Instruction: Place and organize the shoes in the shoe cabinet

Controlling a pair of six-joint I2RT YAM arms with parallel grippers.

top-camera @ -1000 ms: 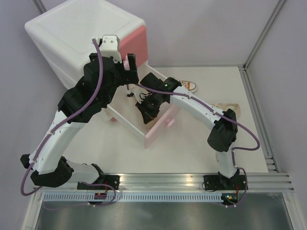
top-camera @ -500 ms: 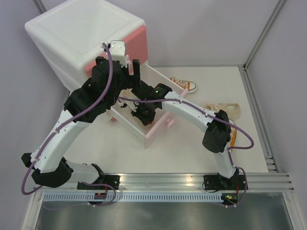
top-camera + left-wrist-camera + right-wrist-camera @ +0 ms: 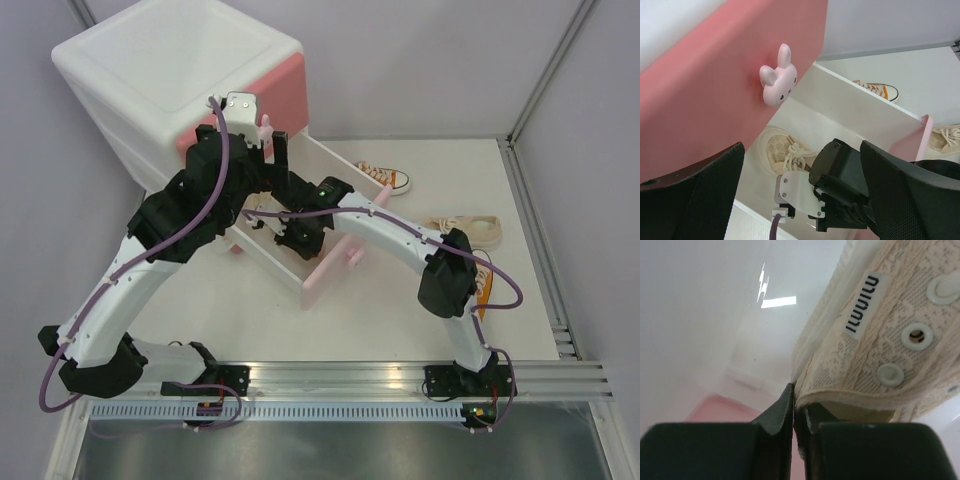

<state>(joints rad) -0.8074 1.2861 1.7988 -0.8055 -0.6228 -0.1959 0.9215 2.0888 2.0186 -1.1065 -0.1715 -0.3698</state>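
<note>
Overhead view: two robot arms reach toward a white shoe cabinet [image 3: 170, 60] at 10 o'clock on the table [image 3: 400, 320]. Its lower drawer [image 3: 330, 268] is pulled out toward the centre.

The right gripper [image 3: 794, 410] is down inside this drawer, its fingers pressed together on the collar edge of a cream shoe [image 3: 880, 340]. The shoe lies within the drawer, close over the white floor. Whether its sole rests there cannot be told.

The left gripper [image 3: 801, 146] hovers well above, at the cabinet's front. Its fingers are wide apart and hold nothing, and it faces the bunny knob [image 3: 779, 76] on the closed upper drawer.

Outside the cabinet, an orange shoe [image 3: 385, 178] lies at 1 o'clock, just beyond the drawer's far wall. A second cream shoe [image 3: 465, 228] lies at 3 o'clock. A second orange shoe [image 3: 483, 290] shows at 4 o'clock, mostly hidden by the right arm.

The step in hand looks like setting this shoe down. To do it well, lower it until the sole sits flat, close to one side wall so its mate fits beside it. Then part the fingers and lift straight up, so that neither snags the collar or laces. The arms are close together, so the right wrist should rise clear of the left.
</note>
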